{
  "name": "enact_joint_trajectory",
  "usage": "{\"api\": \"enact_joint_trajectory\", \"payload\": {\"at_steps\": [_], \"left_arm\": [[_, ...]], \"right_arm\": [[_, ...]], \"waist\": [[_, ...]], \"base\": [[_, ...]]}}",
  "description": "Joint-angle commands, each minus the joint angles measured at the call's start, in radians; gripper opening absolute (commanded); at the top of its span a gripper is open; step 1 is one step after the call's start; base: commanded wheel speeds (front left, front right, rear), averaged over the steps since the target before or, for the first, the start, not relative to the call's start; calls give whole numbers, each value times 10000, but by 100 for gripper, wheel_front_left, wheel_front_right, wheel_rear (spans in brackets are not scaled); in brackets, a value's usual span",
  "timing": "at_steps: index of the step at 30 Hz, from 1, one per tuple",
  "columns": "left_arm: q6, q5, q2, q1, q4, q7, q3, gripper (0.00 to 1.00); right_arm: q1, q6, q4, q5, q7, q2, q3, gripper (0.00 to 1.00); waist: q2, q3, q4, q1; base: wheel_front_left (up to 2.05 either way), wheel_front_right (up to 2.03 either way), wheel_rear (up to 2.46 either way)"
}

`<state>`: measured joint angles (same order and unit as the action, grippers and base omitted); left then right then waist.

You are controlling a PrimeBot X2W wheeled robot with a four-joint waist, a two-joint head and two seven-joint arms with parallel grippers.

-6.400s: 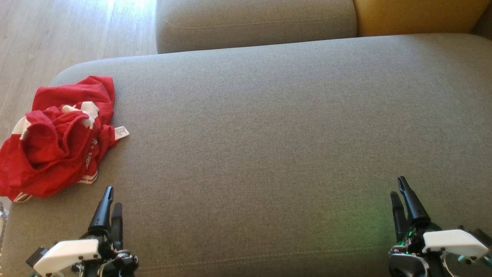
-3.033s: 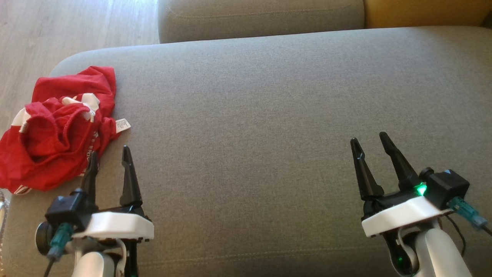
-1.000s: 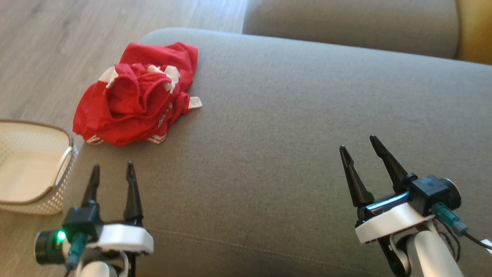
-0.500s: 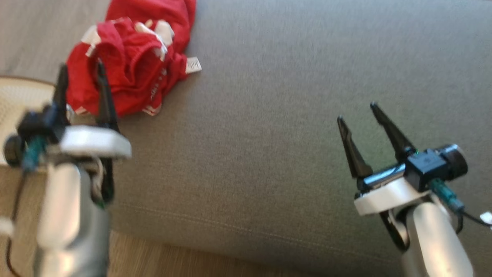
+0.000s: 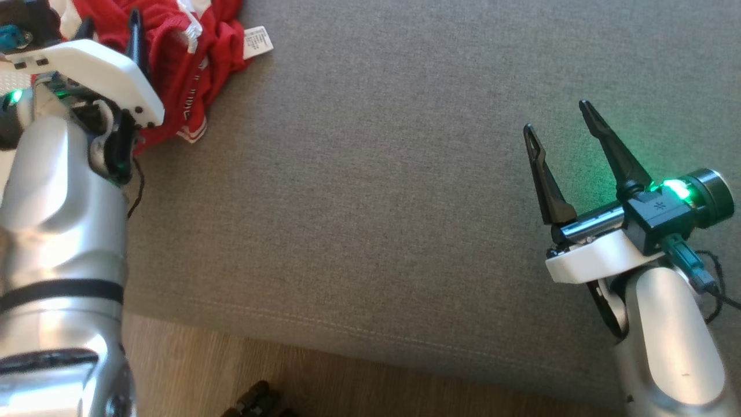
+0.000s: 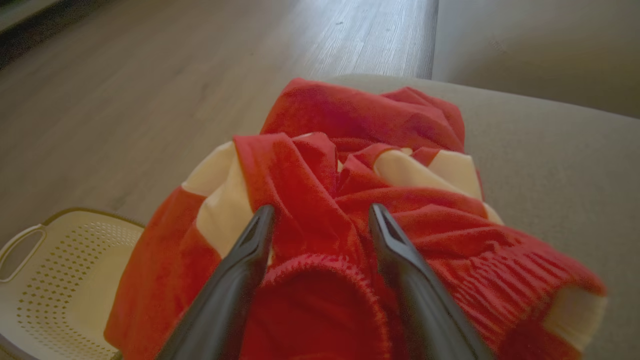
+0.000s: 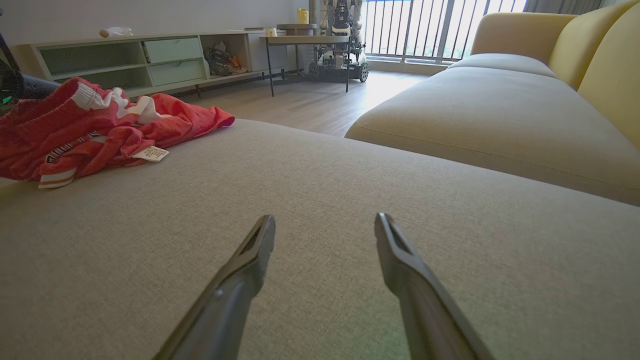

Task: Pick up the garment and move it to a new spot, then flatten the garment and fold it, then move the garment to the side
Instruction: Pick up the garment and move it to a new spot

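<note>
Starting only: left tool [image 6: 321, 212], wide, over the crumpled garment [image 6: 360, 110], nothing gripped; right tool [image 5: 556, 116] wide, idle; moving, flattening, folding remain.

Living room: sofa [image 7: 492, 107], low sideboard [image 7: 150, 62], wood floor [image 7: 310, 102].

My right hand [image 5: 556, 116] has two long black tapered fingers [image 5: 616, 152] on a white plastic plate [image 5: 596, 258]. A black camera block [image 5: 660, 211] beside it glows green, and a teal plug [image 5: 686, 260] trails black cable. My left hand [image 5: 110, 20] has a matching white plate with dark screws [image 5: 87, 63]. My right forearm [image 5: 671, 341] and left forearm [image 5: 58, 202] are silvery grey; a black band [image 5: 58, 289] rings the left.
</note>
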<state>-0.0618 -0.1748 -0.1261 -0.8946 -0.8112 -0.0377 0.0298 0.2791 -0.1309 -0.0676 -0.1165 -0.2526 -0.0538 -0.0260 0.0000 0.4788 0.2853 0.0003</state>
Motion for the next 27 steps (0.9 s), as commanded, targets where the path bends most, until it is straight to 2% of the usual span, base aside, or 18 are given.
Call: {"api": "enact_joint_trajectory", "payload": {"at_steps": [1, 7, 9, 10, 11, 14, 19, 22, 27], "left_arm": [[-9, -47, -668, -328, 48, -172, 303, 100], [-298, -438, -811, -992, -1843, -1331, 288, 100], [-332, -483, -871, -1063, -2106, -1149, 285, 100], [-372, -482, -881, -1054, -2247, -1078, 235, 11], [-428, -446, -911, -1039, -2315, -904, 141, 0], [-492, -319, -1102, -974, -2291, 130, -22, 0], [-320, 50, -1351, -920, -1784, 2436, -261, 0], [-325, 176, -1356, -967, -1200, 2862, -404, 0], [-503, 414, -1382, -997, 292, 2981, -890, 0]], "right_arm": [[165, 2, 391, -91, -92, 36, -240, 100], [436, 2, 375, -47, -92, 36, -275, 100], [474, 2, 366, 9, -92, 36, -300, 100], [487, 2, 352, 46, -92, 36, -315, 100], [489, 2, 342, 87, -92, 36, -332, 100], [478, 2, 347, 217, -92, 36, -373, 100], [352, 2, 284, 418, -92, 36, -332, 100], [247, 2, 209, 587, -92, 36, -382, 100], [137, 2, 219, 1028, -92, 36, -624, 100]], "waist": [[0, 109, -57, -3], [0, 261, -228, -3], [0, 243, -274, -3], [0, 208, -300, -3], [0, 168, -331, -3], [0, -8, -444, -3], [0, -553, -633, -3], [0, -965, -774, -3], [0, -1608, -1197, -3]], "base": [[0, 0, 0], [0, 0, 0], [0, 0, 0], [0, 0, 0], [0, 0, 0], [0, 0, 0], [0, 0, 0], [0, 0, 0], [0, 0, 0]]}}
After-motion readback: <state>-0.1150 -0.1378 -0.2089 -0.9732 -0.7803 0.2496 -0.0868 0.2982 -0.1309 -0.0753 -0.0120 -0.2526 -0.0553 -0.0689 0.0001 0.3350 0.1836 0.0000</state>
